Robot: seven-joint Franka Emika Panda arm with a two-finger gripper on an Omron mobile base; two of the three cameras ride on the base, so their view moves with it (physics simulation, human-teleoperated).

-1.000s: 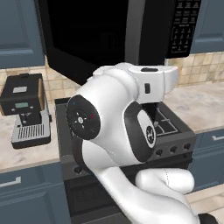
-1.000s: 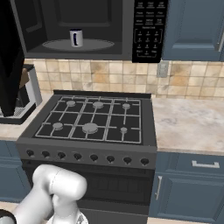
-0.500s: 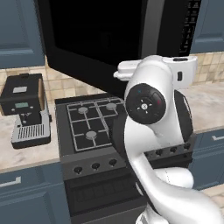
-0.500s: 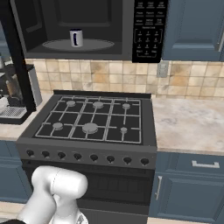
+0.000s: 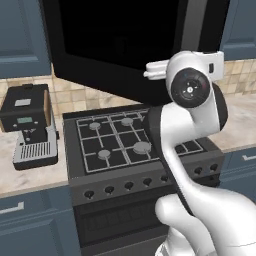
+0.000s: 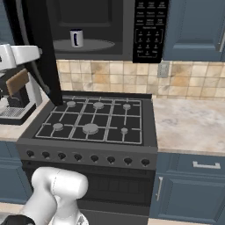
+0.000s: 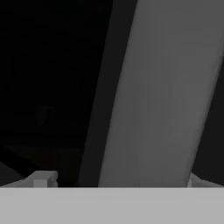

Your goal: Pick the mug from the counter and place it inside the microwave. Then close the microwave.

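The grey-white mug (image 6: 76, 38) with its dark handle stands upright inside the open black microwave (image 6: 149, 30), in the middle of its floor. The microwave door (image 6: 40, 52) is swung partly out to the left; in the left base view its wide dark door (image 5: 115, 45) faces me. My gripper (image 6: 38, 52) is at the door's outer face, its white hand (image 5: 159, 69) close against the panel. In the hand view my gripper (image 7: 117, 181) looks straight at the door, a grey strip (image 7: 166, 87) just ahead, and its tips stand wide apart, open and empty.
A black gas stove (image 6: 94, 121) sits below the microwave. A black-and-silver coffee machine (image 5: 30, 125) stands on the beige counter (image 5: 30, 175) to the left. More counter (image 6: 189, 123) lies to the right, over blue cabinets (image 6: 193, 184).
The microwave door has swung further towards shut. My arm and hand have moved along with it, to the right. The mug has stayed put inside.
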